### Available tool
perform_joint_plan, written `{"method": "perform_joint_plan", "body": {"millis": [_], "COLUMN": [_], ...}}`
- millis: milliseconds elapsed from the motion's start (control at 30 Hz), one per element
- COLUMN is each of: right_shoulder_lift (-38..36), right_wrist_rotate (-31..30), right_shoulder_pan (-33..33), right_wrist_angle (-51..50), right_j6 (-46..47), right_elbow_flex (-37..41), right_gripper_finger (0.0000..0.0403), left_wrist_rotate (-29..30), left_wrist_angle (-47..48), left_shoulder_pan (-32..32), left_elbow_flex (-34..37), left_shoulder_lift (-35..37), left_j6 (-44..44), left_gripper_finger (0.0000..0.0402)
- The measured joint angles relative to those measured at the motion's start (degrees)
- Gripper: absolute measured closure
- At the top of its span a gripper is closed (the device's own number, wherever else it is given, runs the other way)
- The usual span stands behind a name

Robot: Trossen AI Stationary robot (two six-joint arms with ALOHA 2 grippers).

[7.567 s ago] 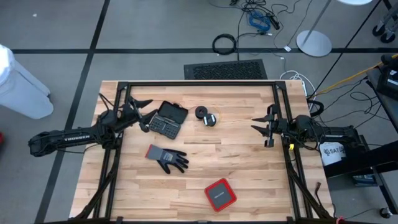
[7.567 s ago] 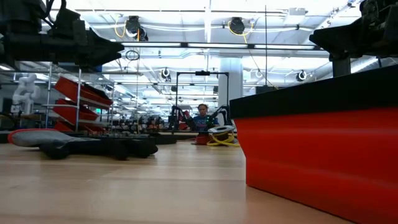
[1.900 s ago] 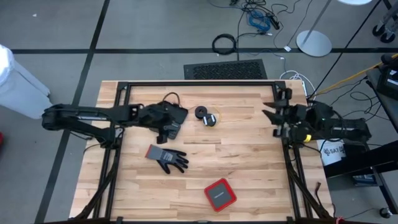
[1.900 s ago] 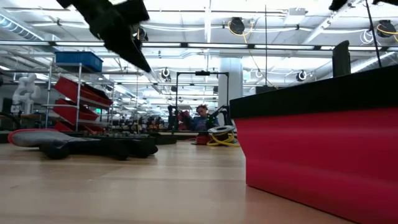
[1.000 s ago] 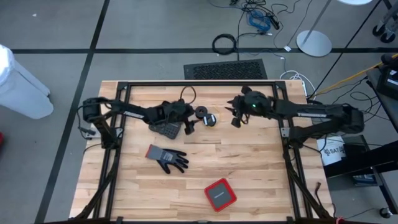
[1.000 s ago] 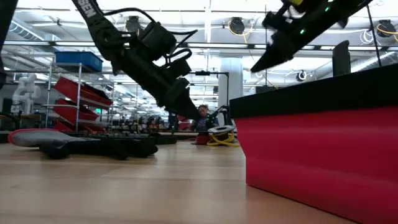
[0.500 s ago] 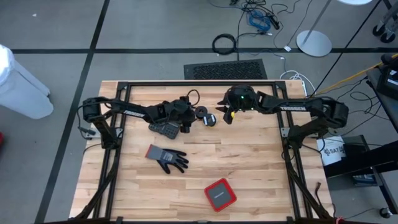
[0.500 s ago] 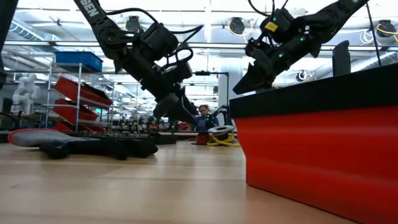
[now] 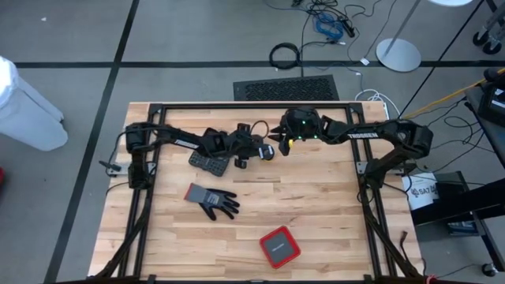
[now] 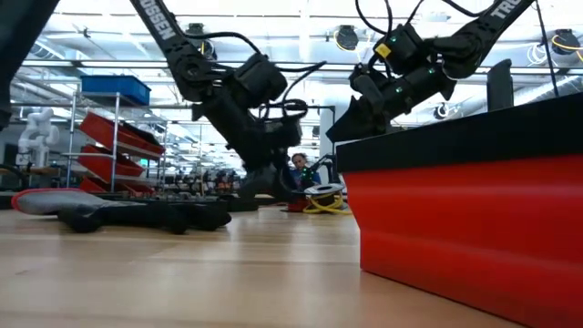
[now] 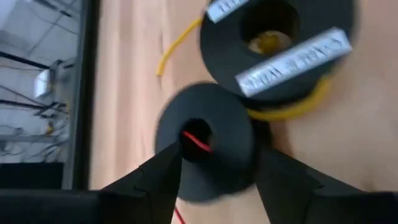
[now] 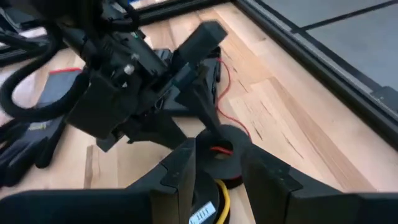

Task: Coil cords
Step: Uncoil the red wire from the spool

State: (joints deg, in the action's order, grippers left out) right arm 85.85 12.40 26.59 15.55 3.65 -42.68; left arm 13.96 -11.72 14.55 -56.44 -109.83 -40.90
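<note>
Red wire spool [image 11: 205,142] and yellow wire spool [image 11: 280,50] side by side at far centre of table [image 9: 316,221], touching. Left gripper [image 11: 217,177] down at red spool, jaws spread either side, not clamped. Right gripper [image 12: 217,171] just above both spools, jaws apart, empty. Grey glove [image 9: 211,200] lying near-left.

Overhead, straight down on the whole table [image 9: 316,213]. Level across at tabletop height. Close from each wrist onto the same two spools [image 11: 208,146] [image 12: 219,149].
</note>
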Motion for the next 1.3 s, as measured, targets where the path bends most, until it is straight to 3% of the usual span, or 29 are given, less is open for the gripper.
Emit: {"method": "perform_joint_plan", "body": {"millis": [233, 433, 700, 1000, 1300], "right_shoulder_lift": [0.2, 0.1, 0.1, 0.1, 0.1], "right_wrist_rotate": [0.0, 0.0, 0.0, 5.0, 12.0], "right_shoulder_pan": [0.0, 0.0, 0.0, -0.1, -1.4], "right_wrist_angle": [0.1, -1.3, -2.2, -2.2, -2.5], "right_j6": [-0.3, -0.9, -1.4, -5.4, -10.2], "right_elbow_flex": [0.0, 0.0, 0.0, 0.0, 0.0], "right_gripper_finger": [0.0289, 0.0289, 0.0289, 0.0289, 0.0289], "left_wrist_rotate": [1.2, 2.7, 5.1, 6.7, -10.6], "left_wrist_angle": [1.9, 2.6, 8.4, 14.8, 22.8], "left_shoulder_pan": [-0.5, -2.2, -3.5, -4.2, -3.0], "left_elbow_flex": [-4.6, -5.4, -5.0, -5.0, -5.1], "left_shoulder_lift": [-4.7, -4.9, -0.9, 9.7, 23.7], "left_j6": [-1.8, -3.0, -3.4, 0.1, 11.5], "left_gripper_finger": [0.0225, 0.0361, 0.0363, 0.0363, 0.0363]}}
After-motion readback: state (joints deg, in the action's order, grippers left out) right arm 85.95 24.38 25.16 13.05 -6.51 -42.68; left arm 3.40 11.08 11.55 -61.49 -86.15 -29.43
